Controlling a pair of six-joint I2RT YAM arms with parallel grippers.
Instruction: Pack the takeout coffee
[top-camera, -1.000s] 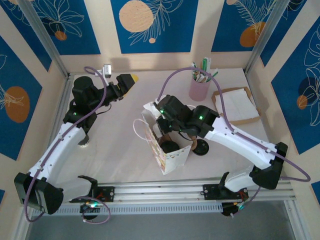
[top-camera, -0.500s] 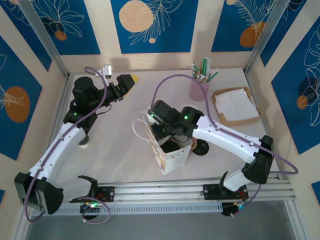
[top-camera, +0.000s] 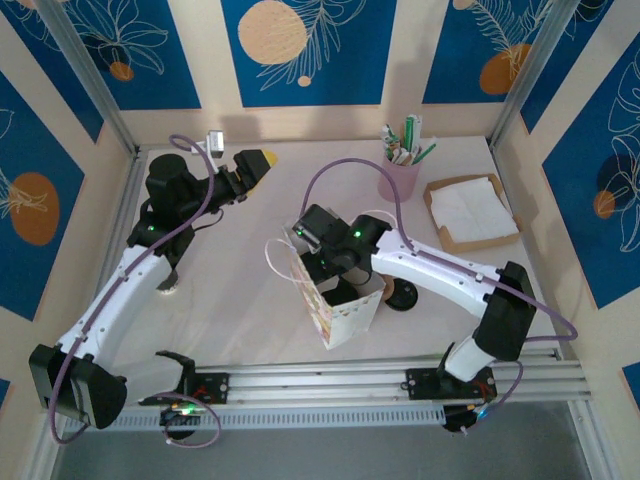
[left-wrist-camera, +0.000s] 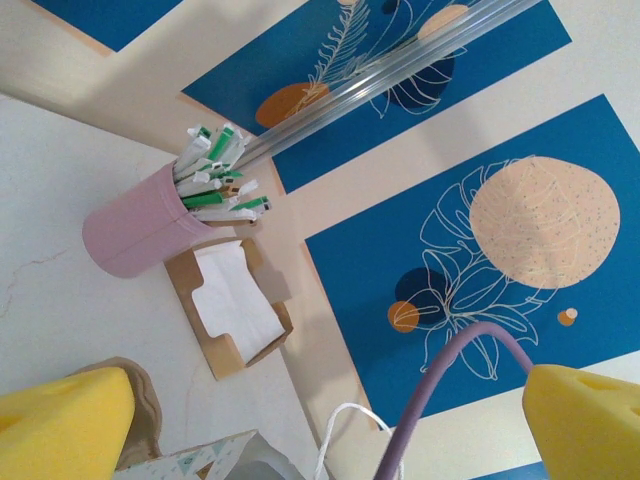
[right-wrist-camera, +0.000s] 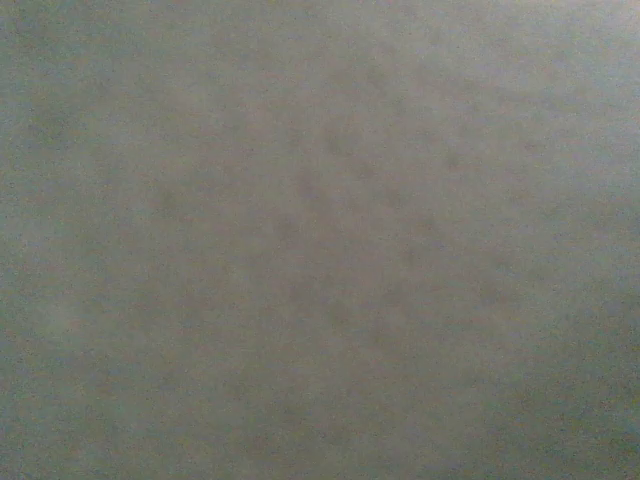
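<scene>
The packing looks to be in its middle: the right arm (top-camera: 420, 262) bends over the standing paper bag (top-camera: 345, 315) at the centre of the table (top-camera: 230, 290), its wrist plunged into the open mouth. The right gripper is buried in there, its fingers pressed together; whether they pinch anything I cannot tell. The takeout coffee shows its black lid inside the bag's mouth, so I judge it is either being lowered in or already sitting at the bottom. What is left would be letting go and lifting clear without tipping the bag. The bag is thin white paper, boxy, creased, with a small printed pattern on one side and looped string handles. Just beside it at 3 o'clock stands a brown takeout coffee cup with a round, black plastic lid (top-camera: 403, 296). At 1 o'clock stands a smooth pink holder (top-camera: 397, 180) bristling with wrapped straws, and at 2 o'clock a brown cardboard tray (top-camera: 470, 212) of soft white napkins. The left gripper (top-camera: 250, 162) hovers at 11 o'clock, yellow foam pads spread wide, holding nothing.
</scene>
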